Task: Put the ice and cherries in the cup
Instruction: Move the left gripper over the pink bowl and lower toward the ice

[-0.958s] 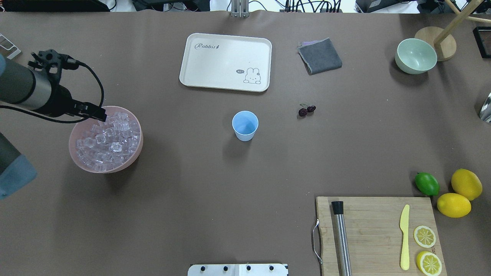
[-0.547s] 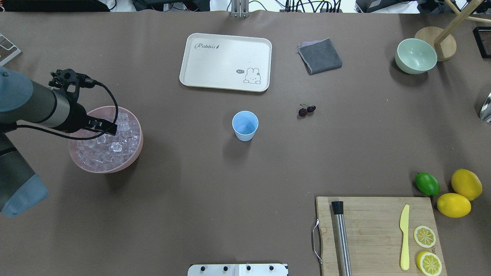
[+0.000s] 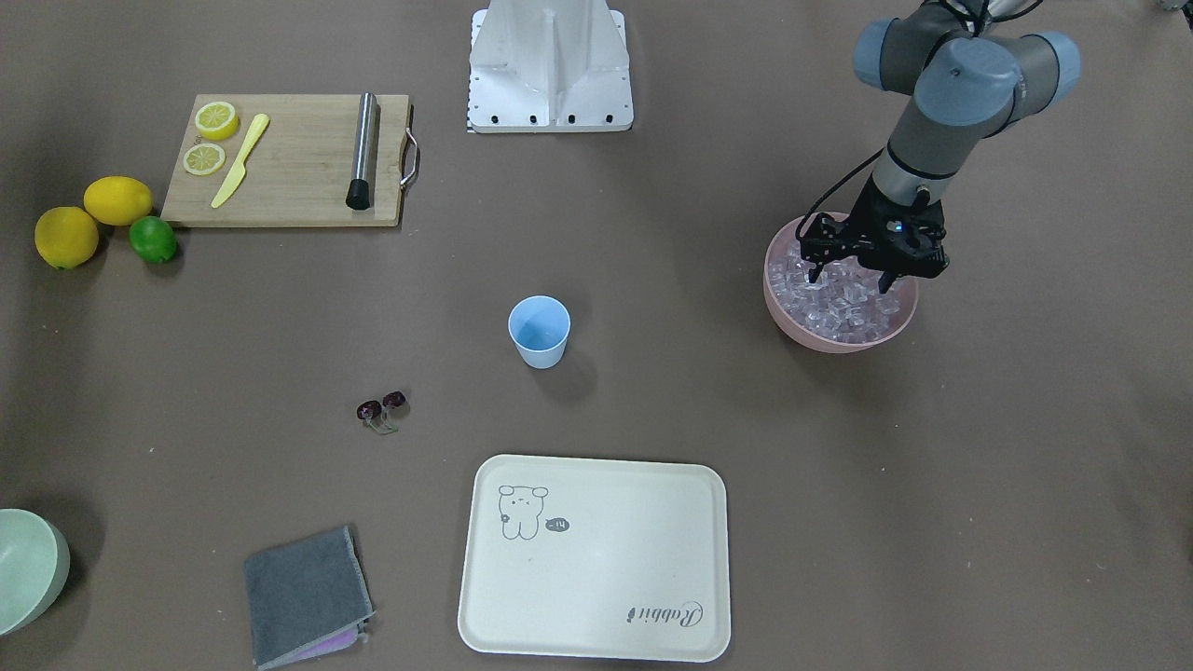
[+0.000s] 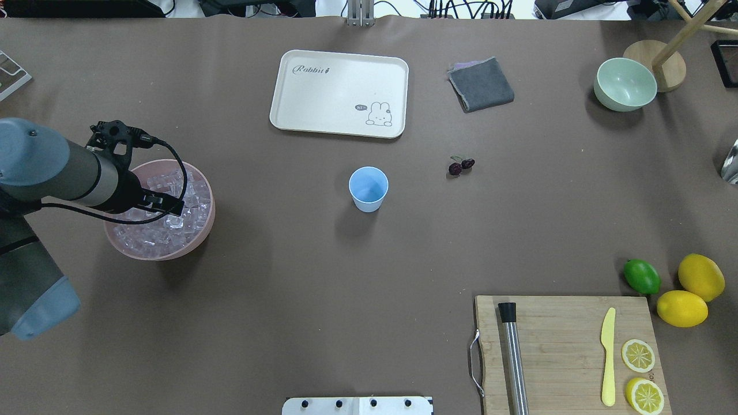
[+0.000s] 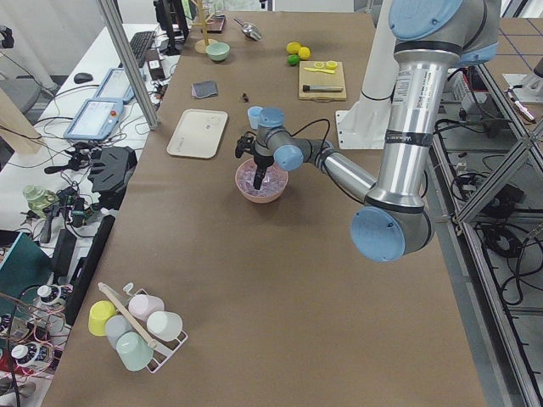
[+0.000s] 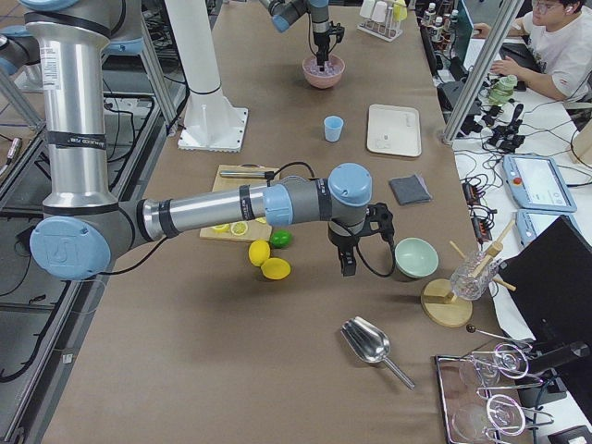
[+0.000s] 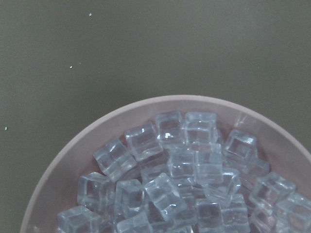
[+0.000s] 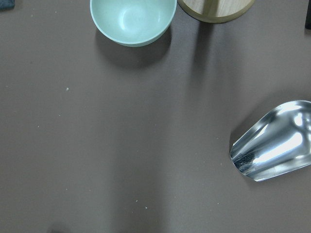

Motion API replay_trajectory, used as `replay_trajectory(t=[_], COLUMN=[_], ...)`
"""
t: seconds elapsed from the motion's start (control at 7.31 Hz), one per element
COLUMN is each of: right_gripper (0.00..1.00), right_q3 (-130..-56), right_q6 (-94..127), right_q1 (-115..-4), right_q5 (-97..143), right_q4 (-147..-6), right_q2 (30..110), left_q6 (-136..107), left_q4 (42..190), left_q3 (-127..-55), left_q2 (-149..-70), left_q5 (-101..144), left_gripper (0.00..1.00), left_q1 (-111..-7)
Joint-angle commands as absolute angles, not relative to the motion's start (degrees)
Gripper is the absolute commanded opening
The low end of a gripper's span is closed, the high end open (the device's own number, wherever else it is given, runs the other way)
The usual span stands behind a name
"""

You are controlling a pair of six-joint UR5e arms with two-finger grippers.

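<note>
The ice (image 4: 151,235) is a heap of clear cubes in a pink bowl (image 4: 208,218) at the table's left; it also shows in the left wrist view (image 7: 184,170) and the front view (image 3: 843,312). My left gripper (image 3: 850,278) is open, fingers spread, tips down at the ice near the bowl's middle (image 4: 168,206). The pale blue cup (image 4: 368,188) stands upright and empty mid-table (image 3: 539,331). The cherries (image 4: 461,166) lie on the table right of the cup (image 3: 382,407). My right gripper (image 6: 348,266) hangs over the table near the green bowl; I cannot tell if it is open.
A cream tray (image 4: 339,93) and grey cloth (image 4: 481,84) lie behind the cup. A pale green bowl (image 4: 625,84) stands far right. A cutting board (image 4: 568,351) with knife and lemon slices, a lime (image 4: 642,276) and a metal scoop (image 8: 274,143) are right.
My left arm has swung right and toward the near side, bringing the gripper from the bowl's far-left rim to over the middle of the ice. Cup and cherries have not moved.
</note>
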State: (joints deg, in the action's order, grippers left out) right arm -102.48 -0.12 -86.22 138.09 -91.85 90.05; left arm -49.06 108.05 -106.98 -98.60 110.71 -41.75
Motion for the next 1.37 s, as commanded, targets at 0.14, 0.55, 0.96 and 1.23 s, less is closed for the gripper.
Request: replay_trajectory(t=[0.14,0.55,0.96,1.23], right_gripper=[1.0,1.0,1.0,1.0], right_q3=[-102.48,-102.48,-102.48,-102.48], right_q6=[-0.09,-0.09,-0.09,-0.09], right_q1=[-86.22,-86.22,-86.22,-86.22], right_q5=[138.08,138.16,138.16,138.25], right_q4=[-91.85,-91.85,-91.85,-91.85], right_q2=[90.09,90.09,90.35,90.44], left_q6=[-49.22,-48.69,-49.22,-49.31], left_q4=[108.37,108.37,108.37,108.28], left_q3=[-105.47,-104.94,-105.55,-105.56], left_q2=[-99.76,-100.37,-100.46,-100.46], left_q5=[110.65,110.57,110.57,110.57], left_gripper=[0.97,0.78,0.59,0.45], left_q1=[-41.31,-41.22,-41.22,-41.22])
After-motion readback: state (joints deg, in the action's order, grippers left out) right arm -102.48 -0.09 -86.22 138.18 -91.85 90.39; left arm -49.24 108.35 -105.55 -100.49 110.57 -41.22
